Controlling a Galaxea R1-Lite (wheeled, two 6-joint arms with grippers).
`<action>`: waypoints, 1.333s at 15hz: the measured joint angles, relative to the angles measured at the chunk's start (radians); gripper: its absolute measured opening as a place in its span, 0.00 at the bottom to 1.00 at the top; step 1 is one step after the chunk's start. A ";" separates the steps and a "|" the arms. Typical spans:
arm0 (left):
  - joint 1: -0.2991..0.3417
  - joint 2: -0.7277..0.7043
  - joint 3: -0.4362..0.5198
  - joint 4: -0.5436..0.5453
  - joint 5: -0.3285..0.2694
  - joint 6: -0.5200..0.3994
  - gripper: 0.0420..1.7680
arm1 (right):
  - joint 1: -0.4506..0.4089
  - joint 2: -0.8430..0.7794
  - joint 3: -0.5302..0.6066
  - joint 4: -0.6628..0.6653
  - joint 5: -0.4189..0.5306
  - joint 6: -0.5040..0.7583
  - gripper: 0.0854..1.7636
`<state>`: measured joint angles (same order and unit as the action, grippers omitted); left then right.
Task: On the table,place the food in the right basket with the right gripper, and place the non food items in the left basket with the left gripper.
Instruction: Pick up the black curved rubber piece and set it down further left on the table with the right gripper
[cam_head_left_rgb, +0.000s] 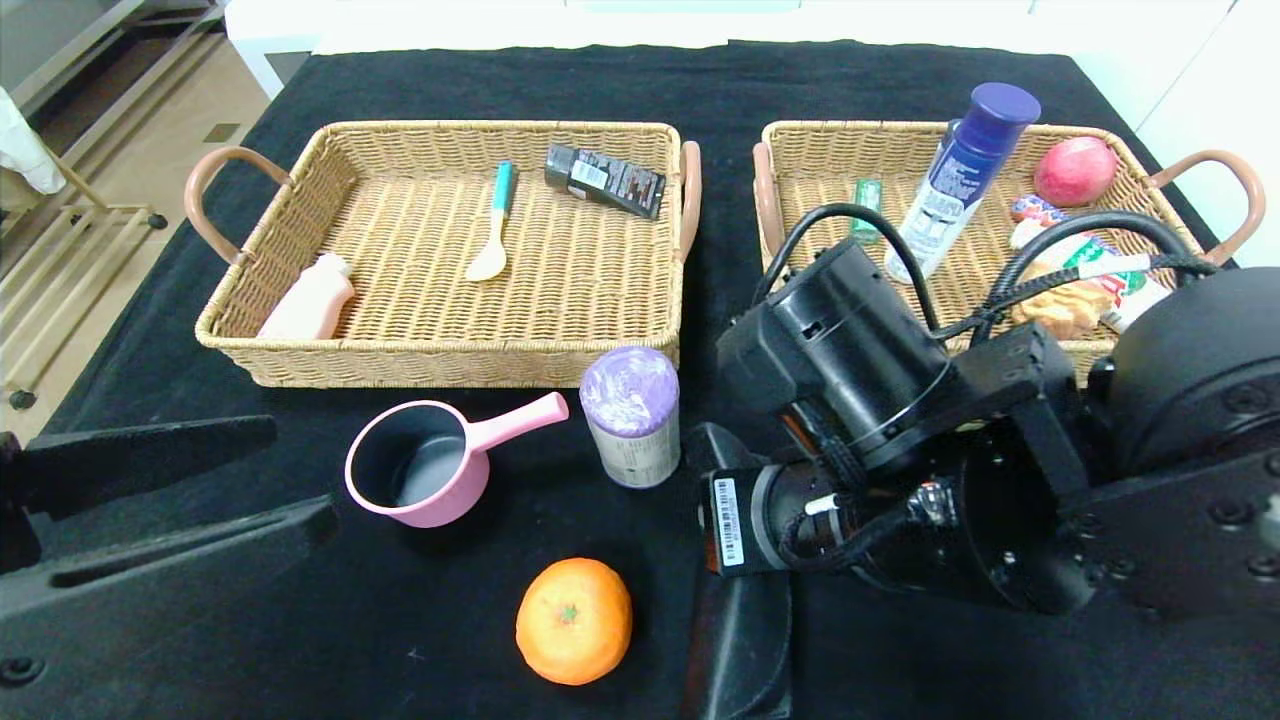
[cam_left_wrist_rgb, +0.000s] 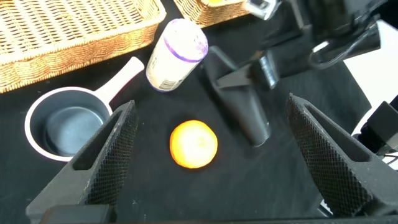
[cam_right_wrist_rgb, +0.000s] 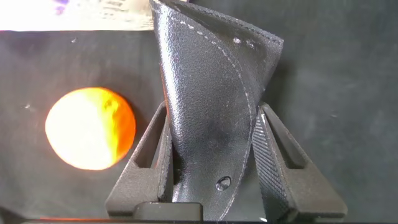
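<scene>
Black cloth covers the counter (cam_head_left_rgb: 450, 620). On it my right pincer (cam_right_wrist_rgb: 214, 174) pinches the black pouch (cam_right_wrist_rgb: 214, 93), just beside the orange (cam_head_left_rgb: 573, 620): soft, stitched leather-like skin, light I judge, best held across its narrow end. Yet it is non-food. My left pincer (cam_left_wrist_rgb: 211, 155) hangs spread above the orange, near the pink saucepan (cam_head_left_rgb: 425, 470).

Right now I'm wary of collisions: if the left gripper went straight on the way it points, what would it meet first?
Probably the orange, centred between the open left gripper fingers; depth is unclear.
</scene>
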<state>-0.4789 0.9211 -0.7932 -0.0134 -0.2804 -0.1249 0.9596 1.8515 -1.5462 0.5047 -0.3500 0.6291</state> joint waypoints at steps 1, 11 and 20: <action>0.000 -0.001 0.000 0.000 0.000 0.000 0.97 | 0.000 0.011 -0.005 0.000 -0.002 0.003 0.44; -0.001 0.000 0.001 0.000 0.000 0.000 0.97 | 0.000 0.031 -0.008 0.005 -0.037 0.004 0.55; -0.001 0.004 0.002 0.001 0.000 0.001 0.97 | 0.024 -0.026 0.013 0.072 -0.072 -0.020 0.83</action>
<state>-0.4800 0.9247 -0.7913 -0.0119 -0.2804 -0.1236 0.9838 1.8257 -1.5336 0.5768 -0.4219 0.6094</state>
